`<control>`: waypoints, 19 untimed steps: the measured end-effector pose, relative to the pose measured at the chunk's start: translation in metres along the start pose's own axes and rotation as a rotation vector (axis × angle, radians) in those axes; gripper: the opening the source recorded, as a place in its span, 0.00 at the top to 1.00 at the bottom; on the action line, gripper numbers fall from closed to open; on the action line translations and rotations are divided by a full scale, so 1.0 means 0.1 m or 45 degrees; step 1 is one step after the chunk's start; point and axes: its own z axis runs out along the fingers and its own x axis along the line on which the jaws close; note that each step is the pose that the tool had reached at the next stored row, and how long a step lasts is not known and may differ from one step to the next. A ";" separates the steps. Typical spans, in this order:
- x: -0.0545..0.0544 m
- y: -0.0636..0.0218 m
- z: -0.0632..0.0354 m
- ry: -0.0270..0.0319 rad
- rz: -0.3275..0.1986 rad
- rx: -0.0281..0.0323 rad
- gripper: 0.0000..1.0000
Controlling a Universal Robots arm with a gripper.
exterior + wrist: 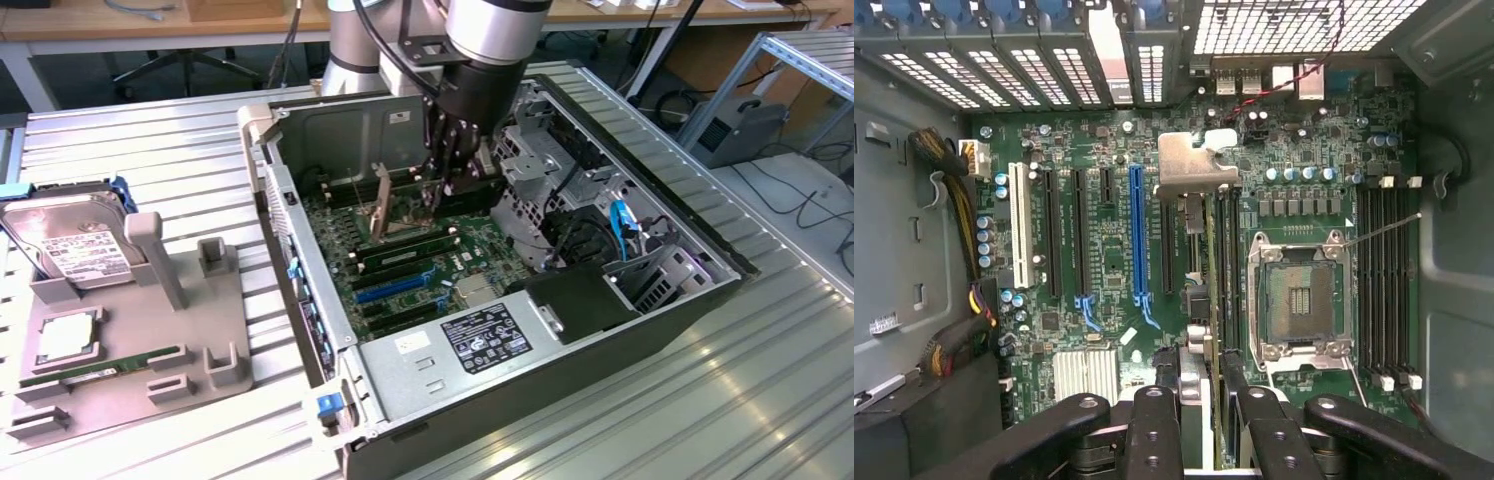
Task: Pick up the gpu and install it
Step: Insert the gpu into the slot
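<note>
gpu (384,205) stands edge-down over the motherboard (1104,260) (inside the case), pinched by gripper (447,180).

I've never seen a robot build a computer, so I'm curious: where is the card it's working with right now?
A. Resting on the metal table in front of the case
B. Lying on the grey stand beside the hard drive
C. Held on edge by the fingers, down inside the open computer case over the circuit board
C. The card stands on edge between the robot's fingers, low inside the computer case above the circuit board.
</note>
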 end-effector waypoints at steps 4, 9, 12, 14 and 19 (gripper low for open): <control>0.02 -0.001 0.002 0.0001 0.000 0.0000 0.73; 0.04 -0.001 0.004 0.0000 0.000 0.0000 0.73; 0.06 -0.002 0.005 0.0001 0.000 0.0000 0.73; 0.06 -0.002 0.006 0.0000 0.000 0.0000 0.73; 0.08 -0.003 0.010 0.0000 0.000 0.0000 0.73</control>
